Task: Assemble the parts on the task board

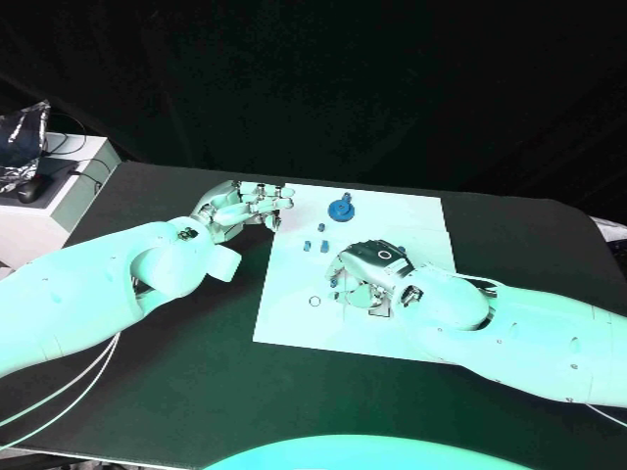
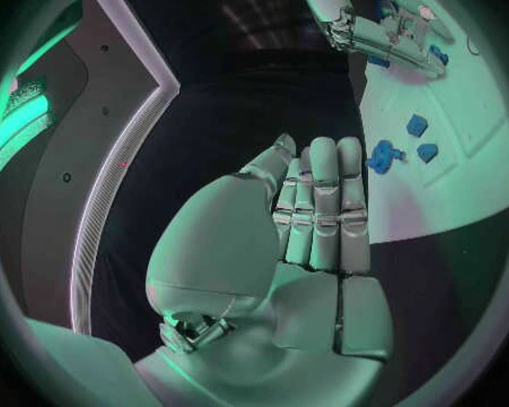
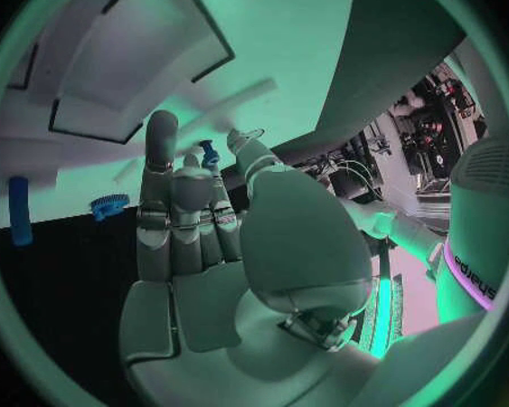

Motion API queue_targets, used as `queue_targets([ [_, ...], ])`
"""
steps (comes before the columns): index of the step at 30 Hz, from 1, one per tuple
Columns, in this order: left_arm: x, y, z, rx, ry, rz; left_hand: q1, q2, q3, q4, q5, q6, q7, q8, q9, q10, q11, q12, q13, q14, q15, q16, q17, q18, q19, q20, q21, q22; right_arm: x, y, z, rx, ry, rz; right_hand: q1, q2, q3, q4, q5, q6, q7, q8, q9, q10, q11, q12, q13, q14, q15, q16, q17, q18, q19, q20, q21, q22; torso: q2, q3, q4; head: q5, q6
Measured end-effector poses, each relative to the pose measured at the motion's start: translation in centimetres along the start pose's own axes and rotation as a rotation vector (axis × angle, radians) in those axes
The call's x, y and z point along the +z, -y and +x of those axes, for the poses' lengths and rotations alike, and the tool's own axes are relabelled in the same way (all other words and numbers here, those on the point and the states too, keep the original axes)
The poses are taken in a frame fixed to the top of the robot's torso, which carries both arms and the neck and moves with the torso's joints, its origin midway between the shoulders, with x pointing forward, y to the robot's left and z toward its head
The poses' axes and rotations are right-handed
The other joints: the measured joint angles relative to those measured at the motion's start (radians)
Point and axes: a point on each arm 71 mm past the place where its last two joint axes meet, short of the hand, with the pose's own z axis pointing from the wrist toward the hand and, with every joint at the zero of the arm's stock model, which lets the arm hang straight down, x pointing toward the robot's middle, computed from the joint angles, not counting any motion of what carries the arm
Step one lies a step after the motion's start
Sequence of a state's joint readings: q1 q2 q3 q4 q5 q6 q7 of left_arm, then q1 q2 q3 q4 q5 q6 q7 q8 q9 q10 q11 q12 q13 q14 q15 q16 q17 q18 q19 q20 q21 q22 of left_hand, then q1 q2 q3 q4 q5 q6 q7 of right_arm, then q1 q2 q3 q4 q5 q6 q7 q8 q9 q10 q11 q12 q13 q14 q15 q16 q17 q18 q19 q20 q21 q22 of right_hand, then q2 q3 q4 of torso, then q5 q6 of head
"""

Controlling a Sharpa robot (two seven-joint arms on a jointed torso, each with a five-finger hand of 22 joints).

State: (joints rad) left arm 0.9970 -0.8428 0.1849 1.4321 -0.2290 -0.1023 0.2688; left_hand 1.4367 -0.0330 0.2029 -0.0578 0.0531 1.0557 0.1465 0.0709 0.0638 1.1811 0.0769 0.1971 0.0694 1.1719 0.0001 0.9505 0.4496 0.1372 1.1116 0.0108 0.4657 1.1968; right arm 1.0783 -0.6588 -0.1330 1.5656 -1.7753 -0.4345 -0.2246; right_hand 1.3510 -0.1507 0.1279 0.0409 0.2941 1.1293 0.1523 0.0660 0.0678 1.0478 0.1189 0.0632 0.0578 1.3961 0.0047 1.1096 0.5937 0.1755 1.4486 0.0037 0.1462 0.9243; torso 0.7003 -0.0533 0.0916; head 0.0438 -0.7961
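The white task board (image 1: 399,220) lies mid-table. On its far part are a blue gear-like part (image 1: 342,209) and a few small blue pieces (image 1: 315,243). My left hand (image 1: 243,206) hovers at the board's far-left corner; in the left wrist view that hand (image 2: 316,212) has straight fingers and holds nothing, with blue parts (image 2: 381,154) just beyond it. My right hand (image 1: 370,276) is low over the board's middle, fingers pointing down. In its wrist view a small blue part (image 3: 209,152) shows between the right hand's parted thumb and fingers.
A small ring (image 1: 315,301) lies on the board's near-left part. A white cabinet (image 1: 31,211) with foil and cables stands at the table's far left. In the right wrist view a blue peg (image 3: 20,210) and a blue gear (image 3: 109,206) lie by the board's edge.
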Motion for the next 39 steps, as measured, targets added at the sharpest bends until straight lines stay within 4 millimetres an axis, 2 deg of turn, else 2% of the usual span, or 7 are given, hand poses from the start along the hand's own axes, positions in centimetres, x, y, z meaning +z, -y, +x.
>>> queue_targets([
  [12,0.0,-0.1,0.0,-0.001,-0.003,-0.01,0.0,0.0,-0.007,0.007,0.0,-0.004,-0.003,0.0,0.0,0.0,0.0,0.004,0.0,0.013,0.002,0.021,0.019,0.0,0.022,-0.007,0.004,0.019,-1.6,0.9,-2.0,0.044,0.117,0.017,0.049,-0.049,-0.022,0.092,0.006,-0.05,-0.018,0.0,-0.001,-0.037,0.003,0.0,0.0,0.003,0.003,-0.029,0.003,0.0,0.013,0.002,-0.022,-0.042,0.0,-0.0003,-0.0009,-0.01,0.01],
  [15,0.0,-0.1,0.0,-0.001,-0.005,-0.011,0.0,0.0,-0.007,0.007,0.0,-0.004,-0.003,0.0,0.0,-0.009,0.002,0.004,0.0,0.008,0.006,0.021,0.02,0.0,0.021,-0.007,0.004,0.023,-2.0,1.8,-3.0,0.052,0.134,0.038,0.057,-0.042,-0.018,0.079,0.006,-0.064,-0.025,0.0,-0.001,0.016,-0.01,0.0,0.0,0.004,0.002,-0.02,0.012,0.0,0.013,0.001,-0.022,-0.042,-0.001,-0.0006,-0.0009,-0.013,0.013],
  [22,0.3,-0.2,0.3,-0.005,-0.014,-0.011,-0.005,-0.005,-0.018,0.018,0.0,-0.004,-0.003,0.0,0.0,-0.009,0.002,0.004,0.0,0.002,0.005,0.016,0.013,0.0,0.014,0.0,-0.006,0.02,-2.9,7.4,-6.9,0.095,0.141,0.177,0.038,0.012,-0.006,-0.046,0.019,-0.101,-0.021,0.0,-0.001,0.063,-0.018,0.0,0.001,0.005,0.001,0.008,0.062,-0.006,0.014,-0.007,-0.002,-0.001,-0.001,-0.002,-0.0015,-0.03,0.021],
  [24,0.3,-0.2,0.4,-0.006,-0.016,-0.011,-0.005,-0.005,-0.018,0.018,0.0,-0.004,-0.003,0.0,0.0,-0.009,0.002,0.008,0.0,0.002,0.005,0.016,0.013,0.0,0.014,0.0,-0.008,0.019,-3.4,9.1,-7.8,0.102,0.111,0.211,0.036,0.014,-0.023,-0.059,0.034,-0.112,-0.043,0.0,-0.001,0.052,-0.017,0.0,0.001,0.005,0.001,0.011,0.071,-0.006,0.014,-0.007,-0.002,0.003,-0.001,-0.0022,-0.0029,-0.034,0.023],
  [30,0.4,-0.3,0.4,-0.007,-0.015,-0.011,-0.005,-0.005,-0.018,0.018,0.0,-0.004,-0.003,0.0,0.0,-0.009,0.002,0.008,0.0,0.002,0.005,0.016,0.013,0.0,0.014,0.0,-0.008,0.019,-4.6,11.5,-8.6,0.099,0.023,0.242,0.037,0.01,-0.099,-0.041,0.041,-0.112,-0.048,0.0,-0.001,0.024,-0.008,0.0,0.0,0.005,0.001,0.012,0.095,-0.007,0.014,-0.007,-0.002,-0.003,-0.001,-0.0025,-0.0059,-0.042,0.027],
  [34,0.4,-0.3,0.3,-0.006,-0.012,-0.011,-0.005,-0.005,-0.018,0.018,0.0,-0.004,-0.003,0.0,0.0,-0.009,0.002,0.008,0.0,0.002,0.005,0.016,0.013,0.0,0.014,0.0,-0.008,0.019,-5.0,12.1,-8.7,0.075,-0.017,0.239,0.05,-0.021,-0.101,-0.004,0.021,-0.121,-0.057,0.0,-0.001,0.007,-0.005,0.0,0.0,0.005,0.001,0.016,0.108,-0.008,0.017,-0.005,-0.002,-0.008,-0.002,-0.0021,-0.0066,-0.048,0.027],
  [39,0.4,-0.3,0.1,-0.005,-0.008,-0.011,-0.005,-0.005,-0.024,0.024,0.0,-0.004,-0.004,0.0,0.0,-0.009,0.002,0.008,0.0,0.002,0.005,0.016,0.013,0.0,0.014,0.0,-0.008,0.019,-5.0,12.2,-8.5,0.044,-0.049,0.227,0.059,-0.03,-0.102,0.019,0.017,-0.125,-0.06,0.0,-0.001,0.007,-0.005,0.0,0.0,0.005,0.001,0.017,0.123,-0.01,0.018,-0.003,-0.008,-0.011,-0.002,-0.0022,-0.0065,-0.05,0.027],
])
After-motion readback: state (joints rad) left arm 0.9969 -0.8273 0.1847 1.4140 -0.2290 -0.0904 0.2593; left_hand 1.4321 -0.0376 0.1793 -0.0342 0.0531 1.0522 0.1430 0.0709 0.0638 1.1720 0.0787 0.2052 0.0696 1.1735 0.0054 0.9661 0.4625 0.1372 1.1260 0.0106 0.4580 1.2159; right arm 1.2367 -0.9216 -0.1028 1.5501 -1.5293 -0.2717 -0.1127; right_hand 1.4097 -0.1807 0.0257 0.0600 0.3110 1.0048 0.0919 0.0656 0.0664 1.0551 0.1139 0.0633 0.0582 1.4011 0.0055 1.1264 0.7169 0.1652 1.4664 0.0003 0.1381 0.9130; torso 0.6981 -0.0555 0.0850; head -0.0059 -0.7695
